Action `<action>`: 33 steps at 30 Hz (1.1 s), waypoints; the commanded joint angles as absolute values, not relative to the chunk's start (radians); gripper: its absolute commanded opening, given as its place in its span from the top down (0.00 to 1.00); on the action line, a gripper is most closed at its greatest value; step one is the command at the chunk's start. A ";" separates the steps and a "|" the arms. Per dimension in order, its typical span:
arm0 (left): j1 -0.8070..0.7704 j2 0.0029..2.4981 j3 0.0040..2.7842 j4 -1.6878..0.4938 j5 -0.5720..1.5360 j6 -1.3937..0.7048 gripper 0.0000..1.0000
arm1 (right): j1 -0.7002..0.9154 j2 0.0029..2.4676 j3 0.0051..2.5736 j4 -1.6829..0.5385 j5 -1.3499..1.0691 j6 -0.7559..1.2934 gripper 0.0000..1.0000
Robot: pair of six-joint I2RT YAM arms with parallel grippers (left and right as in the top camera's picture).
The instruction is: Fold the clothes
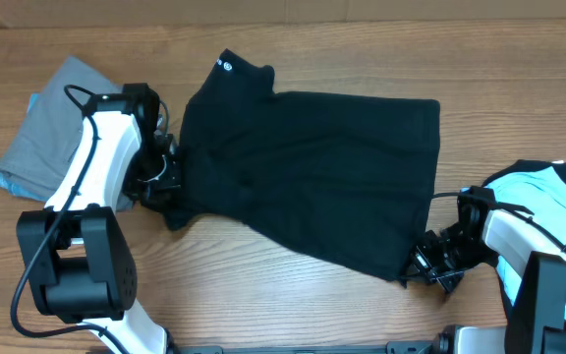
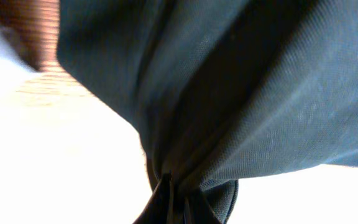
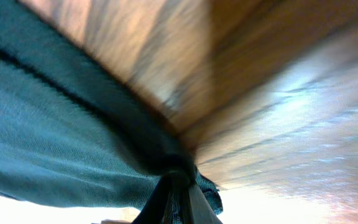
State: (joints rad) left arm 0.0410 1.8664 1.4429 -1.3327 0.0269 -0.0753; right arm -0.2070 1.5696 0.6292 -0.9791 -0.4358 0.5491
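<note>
so, the black t-shirt (image 1: 312, 167) lies mostly flat across the tabletop (image 1: 263, 285), left jaws clamped on its near left edge, right jaws pinching its near right corner; folding looks barely started, the folds themselves remaining.

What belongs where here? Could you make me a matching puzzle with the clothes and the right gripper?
Things:
1. black T-shirt
2. grey garment
3. light-blue garment
4. right gripper

Places or states:
A. at the table's right edge
B. spread across the middle
C. shut on the black T-shirt's near right corner
D. far left

Pairs: 1-B, 2-D, 3-A, 4-C
</note>
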 commanded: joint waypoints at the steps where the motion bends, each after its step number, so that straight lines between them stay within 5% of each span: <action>1: 0.066 1.848 1.509 -1.389 -0.079 -0.060 0.96 | -0.269 1.563 0.678 -0.999 -0.233 0.577 0.96; 7: 0.100 1.847 1.517 -1.492 -0.134 -0.106 0.92 | -0.328 1.563 0.755 -1.097 -0.079 0.574 0.96; 11: 0.099 1.847 1.517 -1.535 -0.118 -0.113 0.61 | -0.330 1.563 0.774 -1.090 -0.076 0.550 0.82; 14: 0.097 1.847 1.517 -1.549 -0.101 -0.112 0.53 | -0.329 1.563 0.816 -1.095 -0.086 0.542 0.80; 20: 0.097 1.847 1.528 -1.539 -0.080 -0.112 0.54 | -0.329 1.563 0.939 -1.120 -0.141 0.479 0.73; 24: 0.089 1.847 1.528 -1.399 0.152 -0.047 0.60 | -0.305 1.565 0.964 -0.926 -0.444 0.333 0.73; 33: -0.012 1.847 1.528 -1.230 0.331 0.019 0.67 | -0.123 1.654 0.934 -0.426 -0.289 0.476 0.86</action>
State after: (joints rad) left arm 0.0368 1.8664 1.5070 -1.2438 0.2451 -0.0311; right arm -0.1429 1.6005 0.9356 -0.4915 -0.3538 0.4187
